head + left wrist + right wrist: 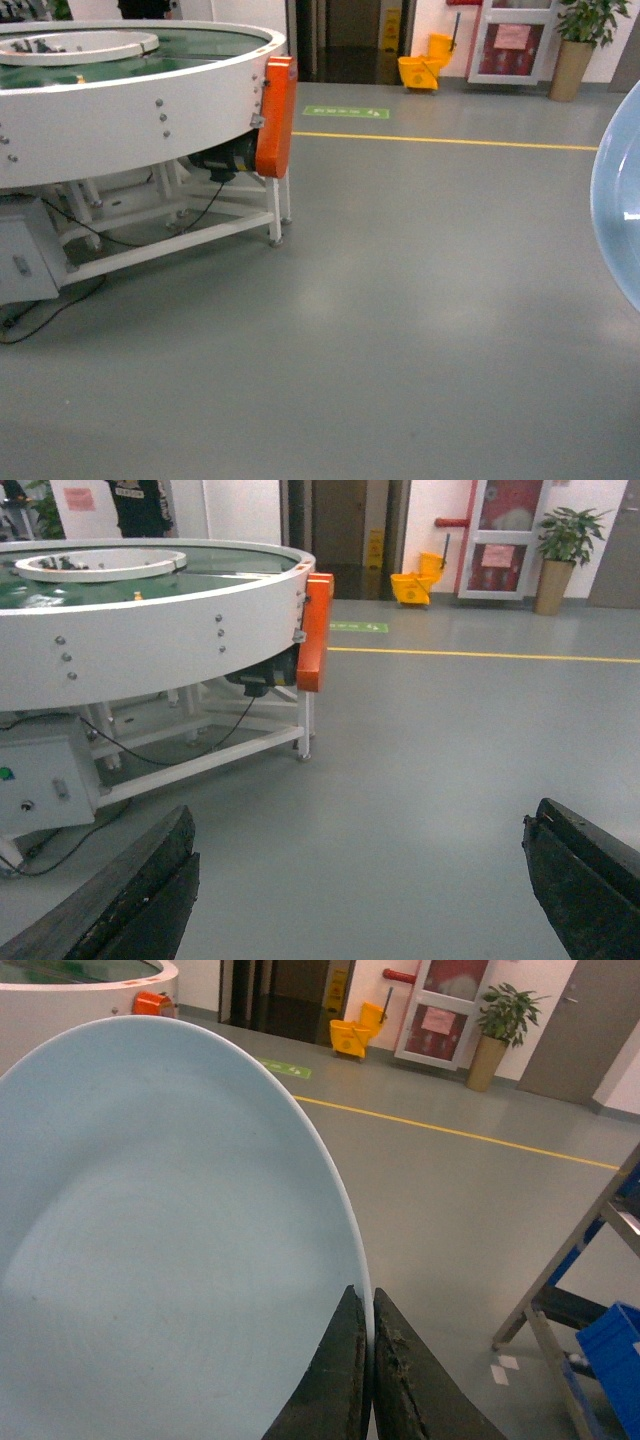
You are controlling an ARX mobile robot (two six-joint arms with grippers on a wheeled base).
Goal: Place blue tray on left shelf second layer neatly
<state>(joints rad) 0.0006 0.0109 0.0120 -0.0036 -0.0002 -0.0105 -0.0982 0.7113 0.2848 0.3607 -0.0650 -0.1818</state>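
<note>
The pale blue tray fills the left of the right wrist view, held up on edge. My right gripper is shut on its rim, which runs between the two dark fingers. In the head view only a curved slice of the blue tray shows at the right edge, well above the floor. My left gripper is open over bare grey floor with nothing between its fingers. Steel posts of a shelf show at the right of the right wrist view; I cannot tell whether this is the left shelf.
A big white round conveyor table with an orange guard stands at the left on a white frame, cables trailing under it. A blue crate sits low in the steel rack. Far back are a yellow mop bucket and a potted plant.
</note>
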